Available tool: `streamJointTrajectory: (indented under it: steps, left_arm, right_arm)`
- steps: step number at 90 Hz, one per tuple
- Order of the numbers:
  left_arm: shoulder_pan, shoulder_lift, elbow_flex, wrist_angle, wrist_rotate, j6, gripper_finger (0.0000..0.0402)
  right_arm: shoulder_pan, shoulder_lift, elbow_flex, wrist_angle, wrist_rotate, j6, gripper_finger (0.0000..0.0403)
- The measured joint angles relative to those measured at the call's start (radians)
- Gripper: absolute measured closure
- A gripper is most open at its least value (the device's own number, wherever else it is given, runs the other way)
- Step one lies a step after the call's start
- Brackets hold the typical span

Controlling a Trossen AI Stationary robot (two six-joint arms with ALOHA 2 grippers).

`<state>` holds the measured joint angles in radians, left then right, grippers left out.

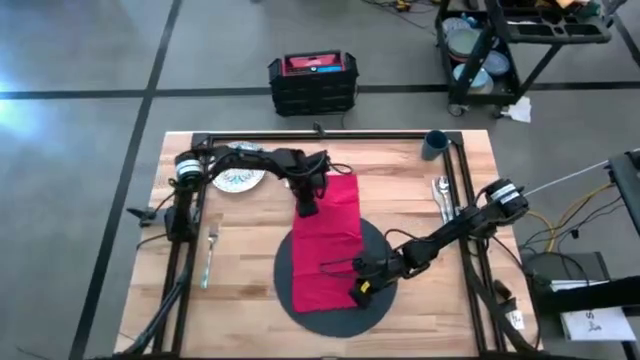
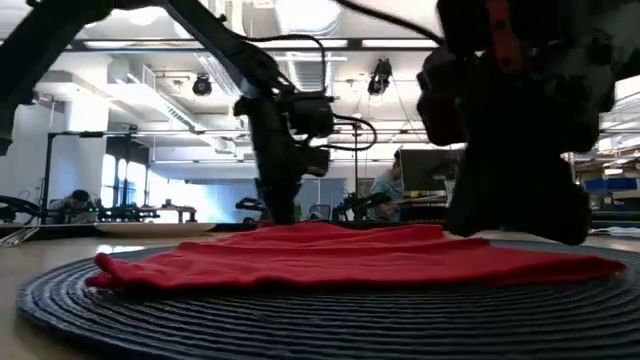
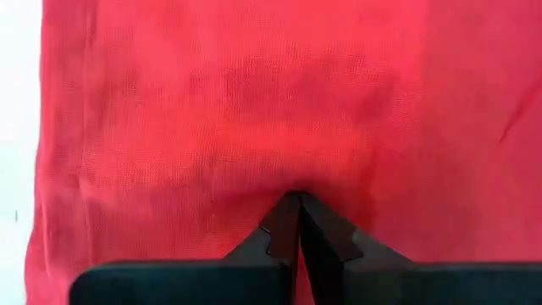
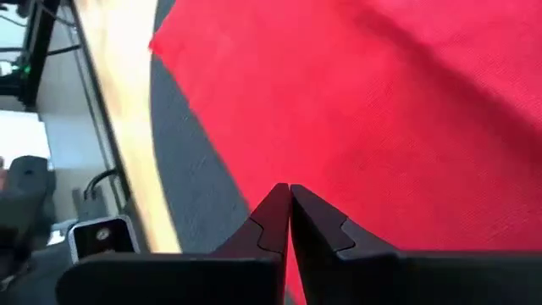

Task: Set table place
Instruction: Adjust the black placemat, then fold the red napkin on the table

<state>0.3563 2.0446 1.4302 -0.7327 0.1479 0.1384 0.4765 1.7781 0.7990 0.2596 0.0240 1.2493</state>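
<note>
Red cloth napkin (image 1: 326,240): spread lengthwise over round dark grey mat (image 1: 288,268) on light wooden counter (image 1: 250,280). Left pincer (image 1: 306,208) shut at its far end; right pincer (image 1: 360,293) shut just over near edge.

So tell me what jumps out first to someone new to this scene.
The red napkin stands out, lying long across the round dark mat mid-table. Both hands are shut against or just over it: the left hand at its far part, the right hand at its near corner. A patterned plate and fork wait by the left arm.
</note>
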Motion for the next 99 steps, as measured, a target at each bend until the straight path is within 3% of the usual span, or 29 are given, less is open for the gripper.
streamJointTrajectory:
  steps: [17, 29, 40, 49, 59, 72, 84, 90, 99]
  left_arm:
    - [0.023, 0.026, 0.06, -0.081, -0.03, 0.033, 0.0402]
    - [0.031, -0.052, 0.058, -0.143, -0.067, 0.031, 0.0402]
    - [0.035, -0.191, 0.059, -0.176, -0.105, 0.037, 0.0402]
    - [0.052, -0.276, 0.048, -0.181, -0.105, 0.016, 0.0402]
    - [0.088, -0.334, 0.042, -0.165, -0.104, -0.006, 0.0402]
    - [0.168, -0.329, 0.031, -0.126, 0.003, -0.01, 0.0401]
    - [0.271, -0.314, 0.092, -0.193, 0.181, -0.032, 0.0377]
    - [0.308, -0.311, 0.159, -0.322, 0.141, -0.034, 0.0355]
    - [0.323, -0.311, 0.276, -0.474, -0.083, 0.023, 0.0326]
  right_arm:
    - [0.045, -0.007, 0.0, -0.048, 0.036, 0.081, 0.0403]
    - [0.024, -0.128, 0.002, -0.128, 0.14, 0.026, 0.0403]
    - [-0.073, -0.293, 0.001, -0.331, 0.198, -0.116, 0.0403]
    - [-0.229, -0.445, 0.0, -0.512, 0.198, -0.263, 0.0403]
    - [-0.506, -0.57, 0.0, -0.602, 0.056, -0.51, 0.0403]
    - [-0.943, -0.606, 0.005, -0.528, -0.403, -0.736, 0.0385]
    - [-1.275, -0.538, 0.131, -0.661, -0.791, -0.842, 0.0336]
    - [-1.343, -0.505, 0.265, -0.869, -0.803, -1.005, 0.0308]
    - [-1.344, -0.446, 0.498, -1.132, -0.578, -1.275, 0.0277]
